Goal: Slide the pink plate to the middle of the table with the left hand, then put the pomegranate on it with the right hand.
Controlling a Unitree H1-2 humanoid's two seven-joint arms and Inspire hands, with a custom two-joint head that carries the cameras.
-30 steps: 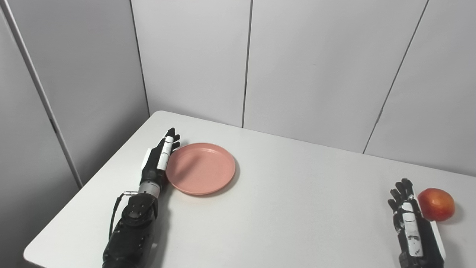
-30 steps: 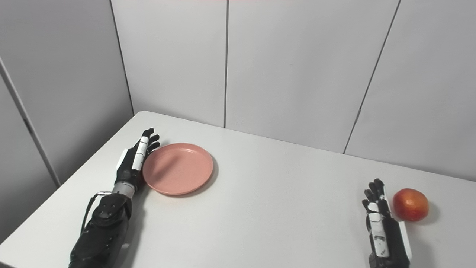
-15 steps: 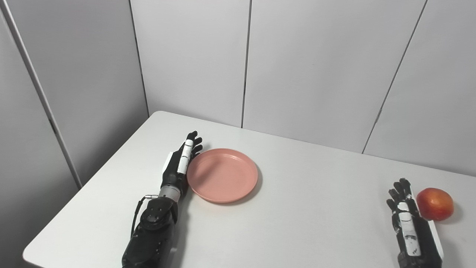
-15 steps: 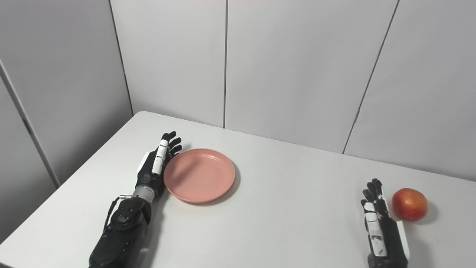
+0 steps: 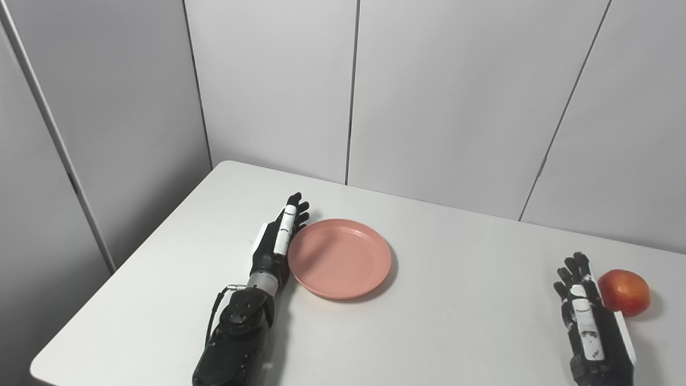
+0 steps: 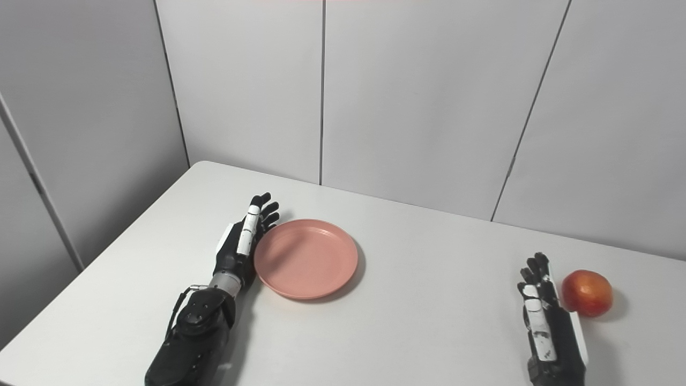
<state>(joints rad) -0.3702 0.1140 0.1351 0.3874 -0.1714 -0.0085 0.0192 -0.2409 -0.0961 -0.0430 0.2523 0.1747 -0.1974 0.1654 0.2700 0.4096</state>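
Reaching in from the near left edge, the left arm (image 5: 236,332) lies along the white table (image 5: 455,327) with its hand (image 5: 276,244) set on edge, fingers straight and held together, pointing toward the far side. The inner side of that hand touches the left rim of the pink plate (image 5: 340,258), holding nothing. At the near right corner, the right hand (image 5: 587,316) stands on edge too, fingers extended and slightly spread at the tips, gripping nothing. Just beyond it to the right sits the pomegranate (image 5: 624,292), red with a paler yellowish patch on top, resting on the table just beside the hand's outer edge; whether the two touch cannot be told. The plate lies flat on the table, somewhat left of the table's middle, well apart from the fruit. Farther back, the table's far edge meets a wall of pale grey panels (image 5: 445,96) divided by thin dark seams.
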